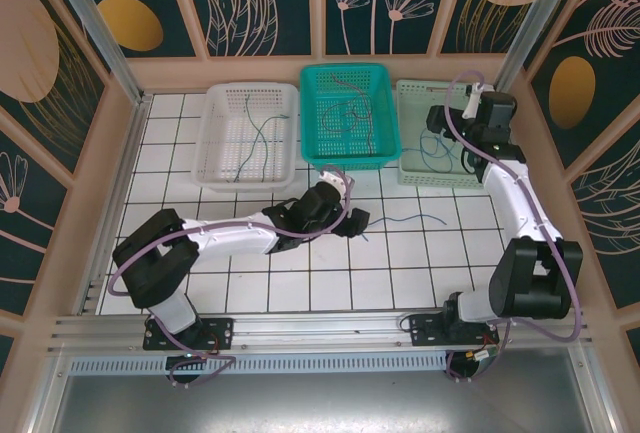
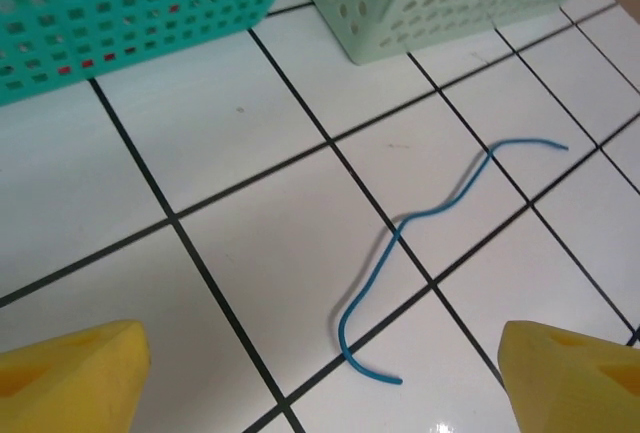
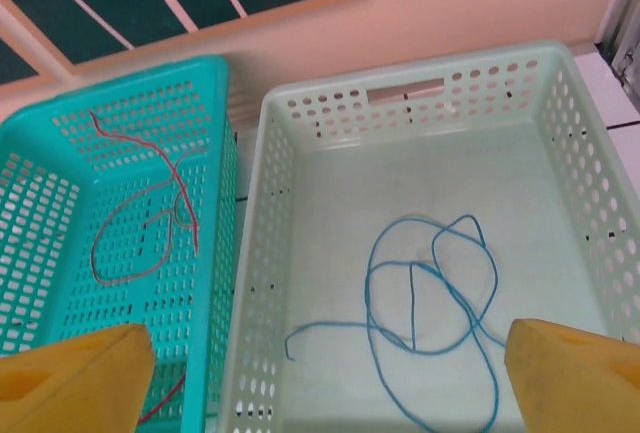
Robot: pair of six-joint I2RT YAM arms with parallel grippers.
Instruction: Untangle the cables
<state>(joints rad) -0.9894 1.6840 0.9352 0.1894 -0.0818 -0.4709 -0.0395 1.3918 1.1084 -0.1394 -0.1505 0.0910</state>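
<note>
So the left gripper (image 2: 320, 388) has its yellow fingers (image 2: 70, 373) spread wide with nothing between them, and the loose blue cable (image 2: 400, 228) is lying flat on the white tiled table (image 2: 220, 143) just ahead of it. Its near end curls up roughly midway between the fingers, and from there the cable snakes away on a diagonal toward the far right, so the long axis cuts across the finger line at a slant, not square to it. I'd guess the wrist needs a bit of a twist before dropping onto it. From the top camera the same loose blue cable (image 1: 410, 219) sits just to the right of the left gripper (image 1: 353, 219), well apart from the right gripper (image 1: 442, 125), so the left arm is clearly the closer one. The right gripper (image 3: 325, 378) is also wide open and empty, hovering over the pale green basket (image 3: 262, 253), and its wrist cam shows what the top view barely does: blue cables (image 3: 430, 293) looped loosely over each other on the basket floor, plus a red cable (image 3: 140, 213) in the teal basket (image 3: 222, 203) next door.
</note>
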